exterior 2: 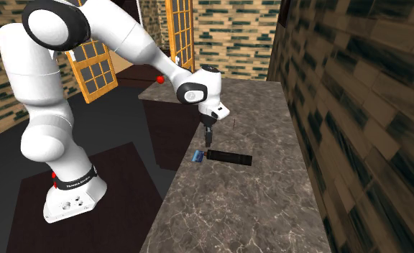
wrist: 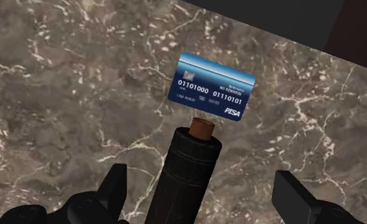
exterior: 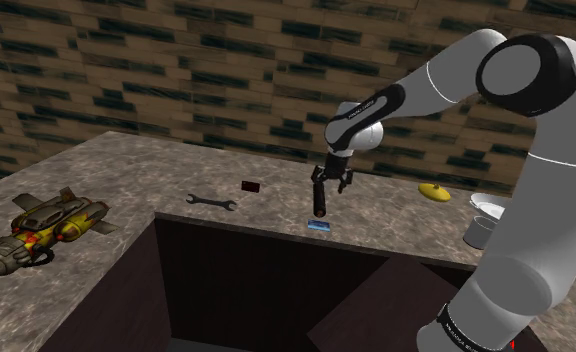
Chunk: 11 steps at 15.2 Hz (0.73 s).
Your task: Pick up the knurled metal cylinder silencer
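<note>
The silencer (wrist: 185,168) is a dark, nearly black cylinder with a brownish end, lying flat on the marbled brown counter (wrist: 61,95). In the wrist view it runs up between my fingers, and neither finger (wrist: 112,191) touches it. My gripper (wrist: 201,200) is open. In the second exterior view the gripper (exterior 2: 208,141) hovers just above the silencer (exterior 2: 229,157), near the end by the blue card. The shoulder view shows the gripper (exterior: 330,186) pointing down over the silencer (exterior: 319,202).
A blue bank card (wrist: 212,88) lies just past the silencer's end, near the counter's front edge (exterior: 276,228). On the counter are also a wrench (exterior: 212,203), a small dark red block (exterior: 250,186), a toy spaceship (exterior: 41,225), a yellow object (exterior: 434,190) and a white cup (exterior: 484,222).
</note>
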Each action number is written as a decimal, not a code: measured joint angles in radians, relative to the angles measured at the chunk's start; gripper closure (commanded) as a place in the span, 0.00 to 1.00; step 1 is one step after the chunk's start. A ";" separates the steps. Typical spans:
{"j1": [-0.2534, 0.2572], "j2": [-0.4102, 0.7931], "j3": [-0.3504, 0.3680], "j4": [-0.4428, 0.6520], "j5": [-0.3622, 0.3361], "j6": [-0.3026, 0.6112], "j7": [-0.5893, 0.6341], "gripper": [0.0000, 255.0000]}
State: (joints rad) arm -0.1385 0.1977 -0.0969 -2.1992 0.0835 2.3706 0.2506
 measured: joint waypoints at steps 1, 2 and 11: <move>-0.006 0.029 -0.004 0.028 0.004 0.005 0.001 0.00; -0.011 0.066 -0.007 0.057 0.009 0.019 0.001 0.00; -0.052 0.338 -0.017 0.290 0.050 0.093 0.017 0.00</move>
State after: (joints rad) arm -0.1902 0.5361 -0.1140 -1.9088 0.1331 2.4636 0.2676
